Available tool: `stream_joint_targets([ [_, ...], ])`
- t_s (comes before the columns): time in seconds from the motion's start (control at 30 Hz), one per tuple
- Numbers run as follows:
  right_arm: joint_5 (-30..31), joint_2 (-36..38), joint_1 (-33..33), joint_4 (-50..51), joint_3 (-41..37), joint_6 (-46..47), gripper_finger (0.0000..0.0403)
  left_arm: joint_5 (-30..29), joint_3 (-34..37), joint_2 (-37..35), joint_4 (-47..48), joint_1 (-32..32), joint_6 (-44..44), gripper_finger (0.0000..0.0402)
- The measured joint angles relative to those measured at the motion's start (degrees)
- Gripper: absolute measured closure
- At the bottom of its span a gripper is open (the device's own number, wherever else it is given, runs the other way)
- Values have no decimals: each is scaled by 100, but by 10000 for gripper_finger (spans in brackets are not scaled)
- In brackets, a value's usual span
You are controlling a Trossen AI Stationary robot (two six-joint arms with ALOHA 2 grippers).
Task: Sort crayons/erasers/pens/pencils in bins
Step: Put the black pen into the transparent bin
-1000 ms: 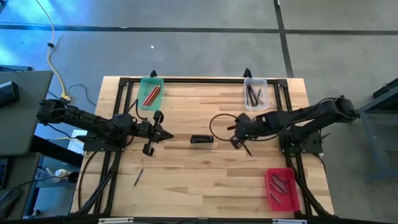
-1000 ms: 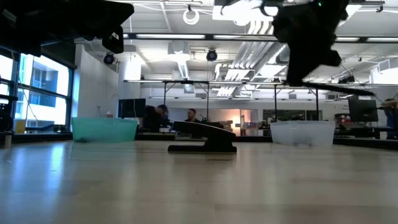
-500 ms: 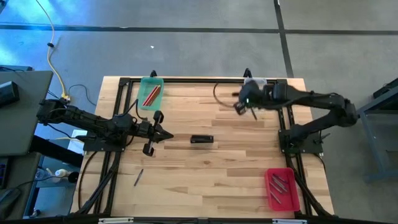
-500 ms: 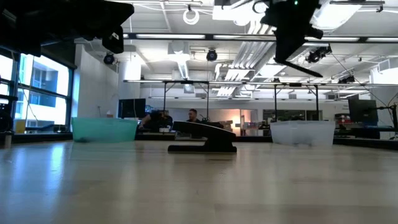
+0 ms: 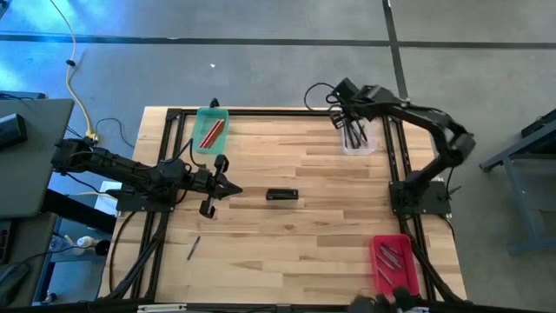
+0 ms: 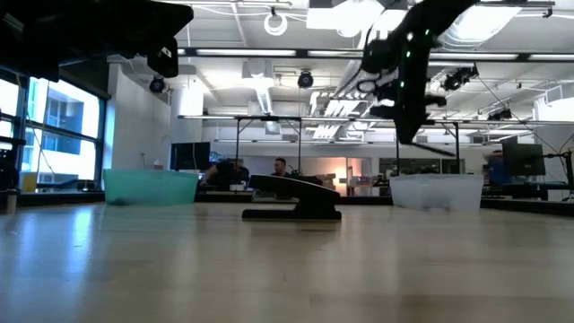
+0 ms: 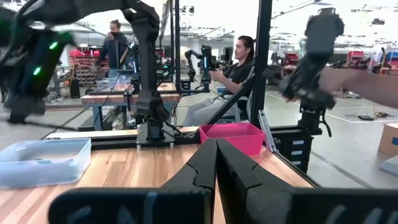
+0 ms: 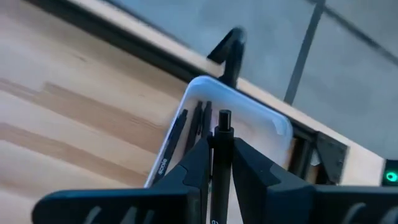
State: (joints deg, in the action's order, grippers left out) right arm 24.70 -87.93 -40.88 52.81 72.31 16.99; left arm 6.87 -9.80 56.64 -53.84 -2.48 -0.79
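Note:
My right gripper [image 5: 351,118] hangs over the clear bin [image 5: 358,132] at the table's far right and is shut on a dark pen [image 8: 219,140]. Several dark pens [image 8: 186,127] lie in that bin. My left gripper [image 5: 233,188] is shut and empty, held above the table left of the middle; it also shows in the left wrist view [image 7: 216,167]. The green bin [image 5: 211,129] at the far left holds red pencils. The red bin [image 5: 395,263] at the near right holds several sticks. My right gripper pinches the dark pen between its two fingers, which lie along the pen. The pen's end [image 8: 224,117] sticks out past the fingertips. The fingers slant down toward the far edge. The pen is lifted clear, above the clear bin.
A black flat object [image 5: 281,195] lies at the table's middle. A small dark stick [image 5: 193,248] lies near the left front. The black frame rails [image 5: 261,111] run along the table's edges. People sit in the room beyond the table [image 7: 239,62].
My right gripper has carried the pen from the table's right middle toward the far edge, and now hangs over the clear bin. The pen has stayed in the hold, clear of the table.

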Motion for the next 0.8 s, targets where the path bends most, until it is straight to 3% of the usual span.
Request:
stream_joint_targets([
  [0.27,-327,-1061,-794,-170,-4,-559,364,0,0,-2,2,0,56,401],
  [0.43,-856,-1373,-1004,-398,-4,-660,364,1,0,-1,1,0,102,401],
  [0.8,-1145,-1710,-1212,-573,-4,-700,364,-24,-2,-2,-1,-20,253,401],
])
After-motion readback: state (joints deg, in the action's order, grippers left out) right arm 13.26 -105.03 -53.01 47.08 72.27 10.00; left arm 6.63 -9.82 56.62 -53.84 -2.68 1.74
